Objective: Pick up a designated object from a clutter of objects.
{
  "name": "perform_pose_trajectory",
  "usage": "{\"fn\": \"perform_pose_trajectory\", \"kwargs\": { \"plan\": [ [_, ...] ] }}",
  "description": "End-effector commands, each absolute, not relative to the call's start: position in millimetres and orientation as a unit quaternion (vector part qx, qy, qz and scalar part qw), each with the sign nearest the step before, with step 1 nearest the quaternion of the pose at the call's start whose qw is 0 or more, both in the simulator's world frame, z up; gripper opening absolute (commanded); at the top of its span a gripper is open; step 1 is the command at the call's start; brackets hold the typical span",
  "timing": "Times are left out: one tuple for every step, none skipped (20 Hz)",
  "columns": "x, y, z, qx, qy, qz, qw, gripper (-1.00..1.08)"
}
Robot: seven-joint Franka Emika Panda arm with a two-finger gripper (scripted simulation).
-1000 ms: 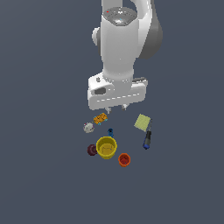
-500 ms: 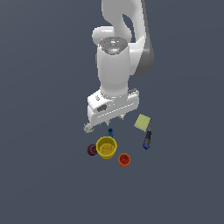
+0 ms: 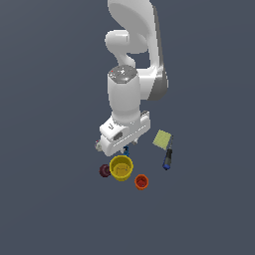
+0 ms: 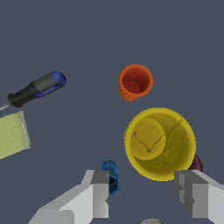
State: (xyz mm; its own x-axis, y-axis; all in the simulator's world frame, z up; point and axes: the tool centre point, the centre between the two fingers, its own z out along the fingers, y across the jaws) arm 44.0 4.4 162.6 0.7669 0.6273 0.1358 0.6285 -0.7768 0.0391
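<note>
The yellow cup stands upright, wide rim up, in the middle of the clutter; it also shows in the wrist view. My gripper hangs just above and behind it, open and empty. In the wrist view the gripper has its fingers spread wide, and the cup's near rim lies roughly between them, lower down. The orange-red cup stands beside the yellow cup. The dark maroon ball touches the yellow cup's side.
A tiny blue piece lies by one finger. A blue-and-black screwdriver and a pale green square lie on the exterior view's right. The hand hides the orange block and part of the white ball.
The arm has come down and towards the yellow cup. The hand now covers the orange block and part of the white ball, which showed before. The objects have not moved.
</note>
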Motion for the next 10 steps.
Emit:
{"fn": "perform_pose_trajectory", "kwargs": {
  "plan": [
    [45, 3, 151, -0.930, -0.360, -0.079, 0.003, 0.28],
    [46, 2, 146, -0.925, -0.370, -0.082, 0.002, 0.28],
    [46, 1, 141, -0.921, -0.380, -0.085, 0.002, 0.28],
    [47, 1, 136, -0.917, -0.389, -0.088, 0.001, 0.28],
    [47, 0, 132, -0.912, -0.399, -0.091, 0.000, 0.28],
    [47, -1, 127, -0.908, -0.409, -0.095, -0.001, 0.28],
    [47, -1, 123, -0.903, -0.418, -0.098, -0.002, 0.28],
    [47, -2, 119, -0.899, -0.426, -0.100, -0.003, 0.28],
    [47, -2, 115, -0.895, -0.434, -0.103, -0.004, 0.28],
    [47, -3, 112, -0.891, -0.441, -0.106, -0.005, 0.28]
  ]
}}
